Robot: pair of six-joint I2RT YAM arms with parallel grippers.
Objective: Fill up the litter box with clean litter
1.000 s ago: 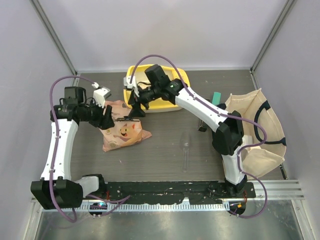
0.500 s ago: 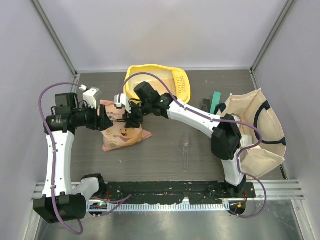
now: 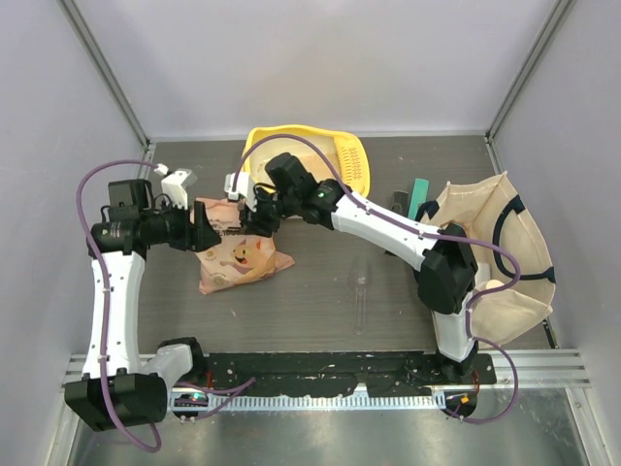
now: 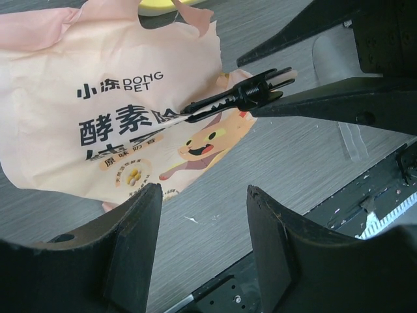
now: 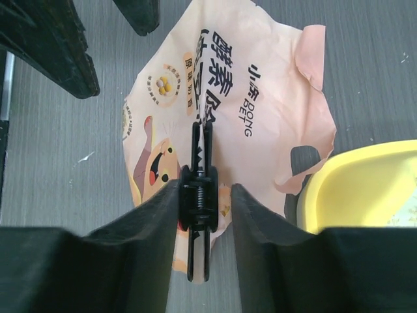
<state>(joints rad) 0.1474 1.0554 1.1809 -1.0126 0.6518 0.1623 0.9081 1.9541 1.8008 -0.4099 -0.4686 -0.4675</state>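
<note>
The peach-orange bag of clean litter (image 3: 238,257) lies flat on the table, left of centre. A black spring clip (image 5: 201,189) is clamped on a fold of the bag (image 5: 260,111). My right gripper (image 5: 204,189) is open and straddles the clip's hinge: one finger touches it, the other stands just off it. In the top view it (image 3: 254,221) hangs over the bag's upper edge. My left gripper (image 4: 203,195) is open and empty, well above the table beside the bag (image 4: 111,98); in the top view it (image 3: 204,236) is at the bag's left. The yellow litter box (image 3: 260,146) stands behind, with its slotted scoop (image 3: 349,165).
A cream canvas tote (image 3: 505,243) lies open at the right. A clear spoon-like object (image 3: 361,286) lies mid-table. A green item (image 3: 418,197) and a small dark one (image 3: 399,202) sit near the tote. Walls close in on the left, back and right.
My right gripper barely moved, staying near the clip on the bag. My left arm barely moved, its gripper still at the bag's left edge.
</note>
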